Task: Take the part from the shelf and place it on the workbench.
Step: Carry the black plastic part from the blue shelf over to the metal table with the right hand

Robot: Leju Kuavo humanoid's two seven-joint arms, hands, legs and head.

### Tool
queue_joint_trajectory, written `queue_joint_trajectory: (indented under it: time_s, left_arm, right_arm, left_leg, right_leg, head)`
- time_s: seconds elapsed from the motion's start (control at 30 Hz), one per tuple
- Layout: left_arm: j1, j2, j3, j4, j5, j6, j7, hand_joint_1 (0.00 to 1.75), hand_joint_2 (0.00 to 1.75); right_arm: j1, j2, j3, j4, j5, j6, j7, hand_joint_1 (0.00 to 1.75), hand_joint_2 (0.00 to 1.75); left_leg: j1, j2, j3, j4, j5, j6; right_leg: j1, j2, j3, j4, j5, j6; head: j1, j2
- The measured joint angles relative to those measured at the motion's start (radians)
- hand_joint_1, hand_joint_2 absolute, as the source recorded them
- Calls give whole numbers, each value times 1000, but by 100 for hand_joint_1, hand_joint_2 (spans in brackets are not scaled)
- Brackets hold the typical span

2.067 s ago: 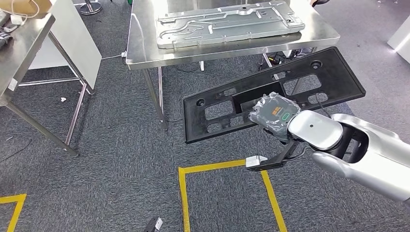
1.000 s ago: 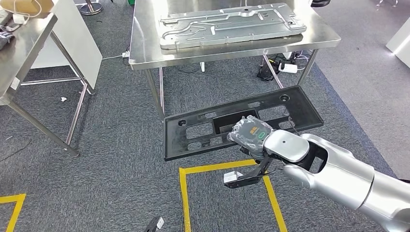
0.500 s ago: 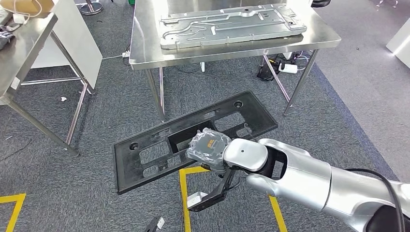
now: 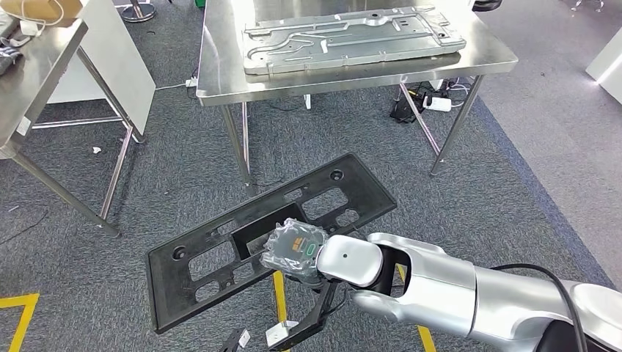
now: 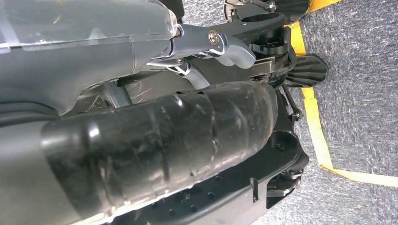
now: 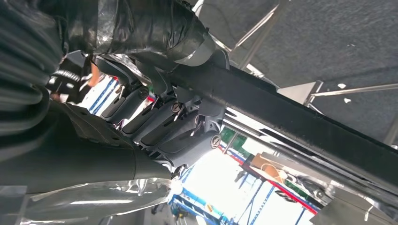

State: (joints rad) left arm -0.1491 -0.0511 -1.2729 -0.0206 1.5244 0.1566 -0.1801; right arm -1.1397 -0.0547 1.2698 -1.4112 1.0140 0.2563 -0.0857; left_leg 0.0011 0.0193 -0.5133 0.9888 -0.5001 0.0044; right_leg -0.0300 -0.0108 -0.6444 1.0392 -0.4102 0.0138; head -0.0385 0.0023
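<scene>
From my remote station, the head view shows my right hand [image 4: 293,253] gripping the black plastic part [image 4: 268,236], a long flat panel pierced by rectangular cut-outs and round holes, at a bar near its middle. The right wrist view confirms the grasp: the dark fingers [image 6: 159,119] curl over one edge of the panel while the wrapped thumb [image 6: 141,28] bears on the opposite face. The part hangs tilted above the grey carpet [image 4: 176,183], well short of the steel workbench [image 4: 220,73] and lower than its top, with one end reaching toward the workbench's near legs and the other pointing away from them. A pressed metal plate [image 4: 352,37] lies flat on the workbench top. Yellow floor tape [image 4: 279,301] runs under the part on the side away from the workbench. A second steel table [image 4: 33,81] stands beside the workbench, well apart from the part. In the left wrist view my left hand [image 5: 155,131] appears close against dark structure; I cannot tell whether its fingers are spread or closed.
</scene>
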Motion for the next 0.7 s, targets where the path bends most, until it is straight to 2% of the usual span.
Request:
queue_joint_trajectory:
  time_s: [0.33, 0.7]
  left_arm:
    - [-5, 0, -23, 0, 0, 0, -4, 0, 0]
    - [-4, 0, -31, 0, 0, 0, -21, 0, 0]
  right_arm:
    - [66, 60, 18, -45, 89, -26, 26, 175, 175]
    - [68, 64, 19, -43, 127, -4, 15, 175, 175]
  left_leg:
    - [0, 0, 0, 0, 0, 0]
    - [0, 0, 0, 0, 0, 0]
  right_leg:
    - [0, 0, 0, 0, 0, 0]
    - [0, 0, 0, 0, 0, 0]
  head:
    - [0, 0]
    - [0, 0]
